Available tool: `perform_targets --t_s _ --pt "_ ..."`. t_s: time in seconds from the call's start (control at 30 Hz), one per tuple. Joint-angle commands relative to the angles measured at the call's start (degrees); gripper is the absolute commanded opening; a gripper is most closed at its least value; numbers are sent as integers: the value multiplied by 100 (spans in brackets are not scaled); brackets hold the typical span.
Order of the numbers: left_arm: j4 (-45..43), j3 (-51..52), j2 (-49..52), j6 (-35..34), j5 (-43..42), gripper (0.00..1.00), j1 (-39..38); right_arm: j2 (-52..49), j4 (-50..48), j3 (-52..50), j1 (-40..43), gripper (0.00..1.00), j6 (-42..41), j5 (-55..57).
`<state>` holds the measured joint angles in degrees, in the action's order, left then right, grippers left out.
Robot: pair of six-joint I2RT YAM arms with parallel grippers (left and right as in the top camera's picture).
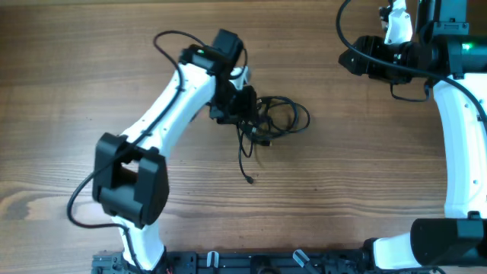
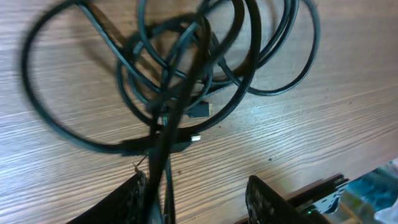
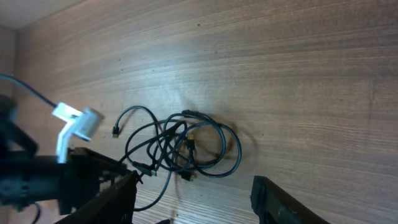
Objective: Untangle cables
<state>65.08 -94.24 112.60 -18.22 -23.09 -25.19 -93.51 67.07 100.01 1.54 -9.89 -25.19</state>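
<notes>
The cables [image 1: 278, 118] are thin black cords bunched in overlapping loops at mid-table, with one loose end trailing toward the front [image 1: 249, 179]. My left gripper [image 1: 245, 106] sits at the bunch's left edge. In the left wrist view the loops [image 2: 199, 81] lie just ahead, and two strands run back between my open jaws [image 2: 199, 202], close against the left finger. My right gripper [image 1: 348, 59] is far off at the back right, open and empty [image 3: 193, 202]. It looks toward the bunch [image 3: 180, 149] from a distance.
The white left arm [image 1: 167, 106] crosses the table's left half. The right arm [image 1: 456, 144] stands along the right side. A black rail [image 1: 251, 262] runs along the front edge. The table is bare wood around the bunch.
</notes>
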Motion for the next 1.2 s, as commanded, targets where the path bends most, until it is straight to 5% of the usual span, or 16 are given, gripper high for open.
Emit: perform_targets --t_s 0.0,0.03,0.07,0.2,0.33,0.43,0.67,0.77,1.17 --pt "-76 50 330 87 216 41 -96 -2 50 68 -9 61 -61 101" --pt "-216 50 380 -48 356 8 -96 -2 35 68 -9 61 -63 98" --pt "-435 39 374 -120 365 4 -70 -2 24 68 -9 61 -63 98" --pt "-245 -588 -61 -369 157 4 103 -2 48 68 -9 61 -55 92" --pt "-168 -1003 -1104 -584 -542 4 372 -2 -7 68 -9 58 1158 -1956" --pt "-190 -1003 -1517 -1185 -680 4 625 -2 -74 68 -92 58 1049 -2271" --pt "-901 -1003 -1648 -1495 -2896 4 1132 -2 -833 44 -1115 60 -337 -955" --pt "-916 -1003 -1648 -1576 -2903 4 1423 -2 -951 -146 -1392 61 -1244 -118" --pt "-916 -1003 -1648 -1508 -3132 4 1672 -1060 -2013 -398 -1928 57 -2529 -935"
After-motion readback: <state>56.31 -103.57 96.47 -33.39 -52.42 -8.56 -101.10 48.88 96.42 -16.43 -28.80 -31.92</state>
